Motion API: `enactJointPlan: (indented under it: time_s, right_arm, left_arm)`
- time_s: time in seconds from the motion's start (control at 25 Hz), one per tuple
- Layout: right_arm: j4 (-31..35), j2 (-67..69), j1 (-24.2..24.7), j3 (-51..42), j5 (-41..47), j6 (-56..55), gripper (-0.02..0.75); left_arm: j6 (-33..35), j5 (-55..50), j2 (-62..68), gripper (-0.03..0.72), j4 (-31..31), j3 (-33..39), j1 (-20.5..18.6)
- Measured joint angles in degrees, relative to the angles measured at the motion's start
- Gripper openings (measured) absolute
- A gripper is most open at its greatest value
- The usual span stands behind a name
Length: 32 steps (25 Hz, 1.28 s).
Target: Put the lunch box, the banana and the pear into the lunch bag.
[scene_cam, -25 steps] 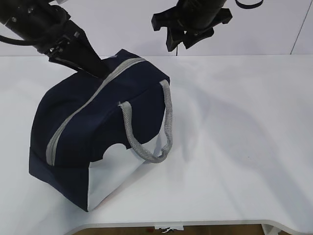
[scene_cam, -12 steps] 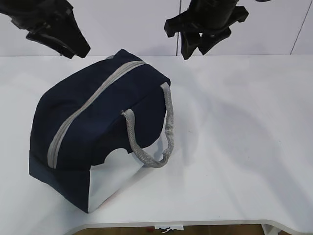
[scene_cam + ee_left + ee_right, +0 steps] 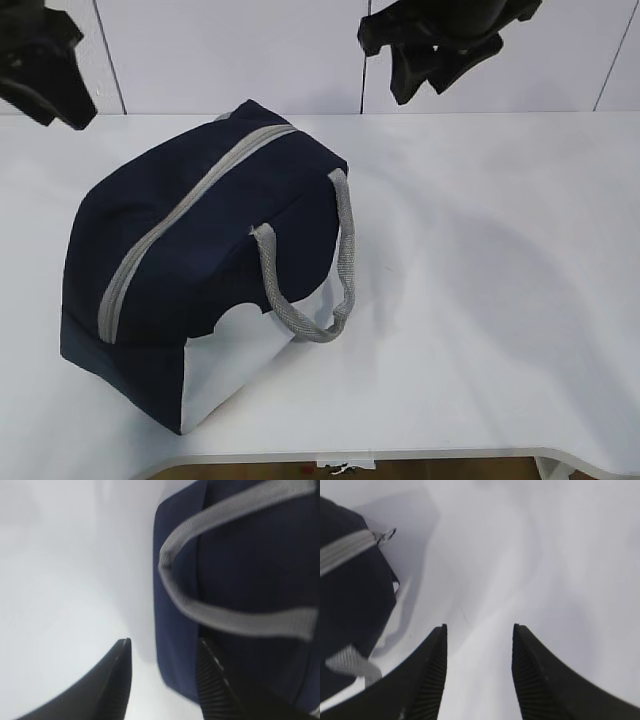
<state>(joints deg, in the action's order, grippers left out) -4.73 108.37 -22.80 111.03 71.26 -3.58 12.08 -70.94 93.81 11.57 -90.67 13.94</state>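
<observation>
The navy lunch bag [image 3: 200, 260] stands on the white table [image 3: 480, 280] at the left, its grey zipper [image 3: 180, 210] shut and a grey handle [image 3: 335, 270] hanging on its near side. It also shows in the left wrist view [image 3: 240, 590] and the right wrist view [image 3: 350, 590], where its ring zipper pull [image 3: 385, 535] shows. My left gripper [image 3: 45, 85] is open and empty, raised at the far left above the table; it also shows in its own view [image 3: 162, 652]. My right gripper [image 3: 430, 70] is open and empty, high behind the bag's right; it also shows in its own view [image 3: 479, 632]. Lunch box, banana and pear are out of view.
The table's front edge [image 3: 400, 455] runs along the bottom. A white panelled wall [image 3: 250, 50] stands behind the table.
My left gripper has lifted off the bag's far top and moved up and to the left. My right gripper has risen and shifted right. The bag has settled slightly.
</observation>
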Motion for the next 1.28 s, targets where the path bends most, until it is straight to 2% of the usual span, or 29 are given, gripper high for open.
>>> enactJointPlan:
  time_s: [0.24, 0.72, 0.92, 1.28]
  right_arm:
    - [0.0, -8.3, 0.0, -9.4, 0.2, 0.1, 0.342]
    - [0.0, -19.3, 0.0, -24.4, 0.2, 0.2, 0.342]
    - [0.0, -25.4, 0.0, -30.5, 0.2, 0.3, 0.342]
    - [0.0, -37.8, 0.0, -39.5, -3.6, 0.5, 0.342]
  left_arm:
    - [0.0, -0.2, -8.8, 0.322, -5.4, 5.3, 0.0]
    - [0.0, -0.7, -25.9, 0.275, -6.1, 10.8, 0.0]
    - [0.0, -0.8, -33.7, 0.242, -6.1, 17.5, 0.0]
    - [0.0, 0.1, -50.3, 0.236, -6.2, 30.1, 0.0]
